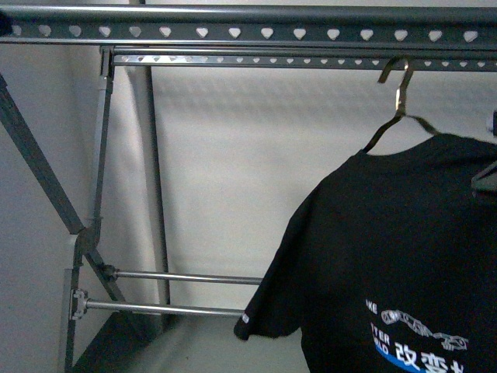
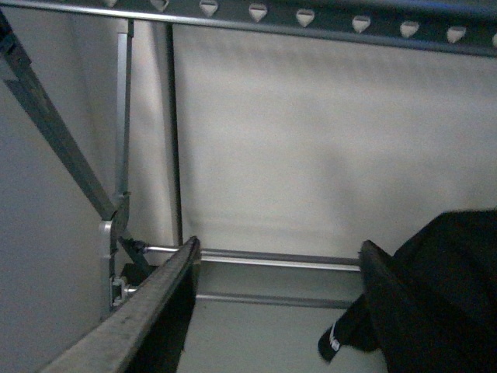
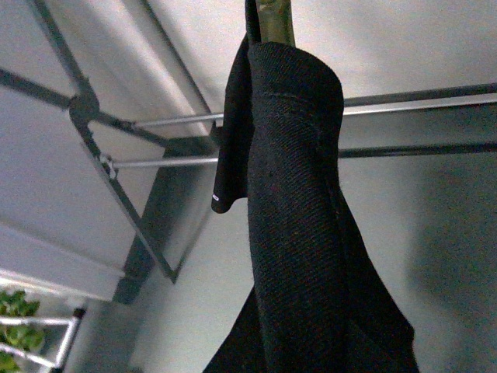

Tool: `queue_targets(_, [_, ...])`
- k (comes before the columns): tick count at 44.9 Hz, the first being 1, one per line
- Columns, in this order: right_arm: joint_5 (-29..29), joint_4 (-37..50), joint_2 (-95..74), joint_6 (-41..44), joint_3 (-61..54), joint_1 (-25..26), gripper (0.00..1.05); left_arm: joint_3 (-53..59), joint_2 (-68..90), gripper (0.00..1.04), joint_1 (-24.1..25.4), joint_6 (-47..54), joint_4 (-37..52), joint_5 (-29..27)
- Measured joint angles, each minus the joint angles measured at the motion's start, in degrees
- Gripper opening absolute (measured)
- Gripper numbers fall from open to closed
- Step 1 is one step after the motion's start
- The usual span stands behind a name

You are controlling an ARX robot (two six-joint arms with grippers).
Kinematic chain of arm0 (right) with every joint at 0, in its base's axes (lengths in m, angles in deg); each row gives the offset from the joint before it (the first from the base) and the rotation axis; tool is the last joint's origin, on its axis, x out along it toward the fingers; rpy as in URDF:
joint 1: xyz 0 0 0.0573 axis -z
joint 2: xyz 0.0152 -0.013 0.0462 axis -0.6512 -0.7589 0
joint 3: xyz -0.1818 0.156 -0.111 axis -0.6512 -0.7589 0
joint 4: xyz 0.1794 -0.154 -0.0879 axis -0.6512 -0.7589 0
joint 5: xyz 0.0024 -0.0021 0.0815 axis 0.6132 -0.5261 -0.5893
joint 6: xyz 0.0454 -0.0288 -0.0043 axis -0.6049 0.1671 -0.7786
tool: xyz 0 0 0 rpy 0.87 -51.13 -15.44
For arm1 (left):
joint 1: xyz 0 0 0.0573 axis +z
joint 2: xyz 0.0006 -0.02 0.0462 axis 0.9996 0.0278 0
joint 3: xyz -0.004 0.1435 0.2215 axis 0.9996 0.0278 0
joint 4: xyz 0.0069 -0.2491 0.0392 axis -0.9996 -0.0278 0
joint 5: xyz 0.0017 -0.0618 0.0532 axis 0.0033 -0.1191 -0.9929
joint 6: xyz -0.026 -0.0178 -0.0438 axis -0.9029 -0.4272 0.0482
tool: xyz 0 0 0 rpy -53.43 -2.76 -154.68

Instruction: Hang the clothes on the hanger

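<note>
Cloth like this black shirt (image 1: 388, 256) would, I judged, be light and limp, with no stiffness of its own. It would sag, fold and swing at any nudge, and a pinch on the fabric alone could drag it off its shoulders. The wire hanger (image 1: 400, 101) inside it was the stiff part, thin and probably slick, so I took the neck just below the hook as the place to hold.

The shirt hung on that hanger at the right of the front view, down past the rack's lower bars (image 1: 186, 277), one sleeve drooping. The hook stood right at the second rail, under the rack's (image 1: 233, 33) top rail with its heart-shaped holes. I could not tell whether the hook had caught the rail or only sat in front of it.

The left jaws were spread wide with nothing between them. Their two fingers (image 2: 155, 311) pointed up toward the rack, and the shirt lay just beside the finger nearer it, perhaps brushing it.

The right wrist camera looked up along the bunched fabric from close under it, with the hanger's top at the edge of the frame. The right jaws did not show there, so I could not tell their state. A dark shape at the shirt's shoulder, at the right edge of the front view, may have been that arm.
</note>
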Motion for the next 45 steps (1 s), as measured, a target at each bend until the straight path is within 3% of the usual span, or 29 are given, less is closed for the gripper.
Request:
queue_targets(14, [-1.4, -5.7, -9.8, -14.3, 20.9, 4.6, 0.04, 23.1, -11.3, 0.03, 0.0, 1.6, 10.1, -0.3])
queue_targets(23, [3.0, -7.6, -14.2, -14.5, 27.4, 3.9, 0.04, 32.6, -18.2, 0.04, 0.0, 1.8, 12.2, -0.3])
queue_targets(45, [5.2, -8.9, -11.7, -10.0, 27.5, -0.3, 0.04, 42.1, -30.6, 0.04, 0.0, 1.8, 9.6, -0.3])
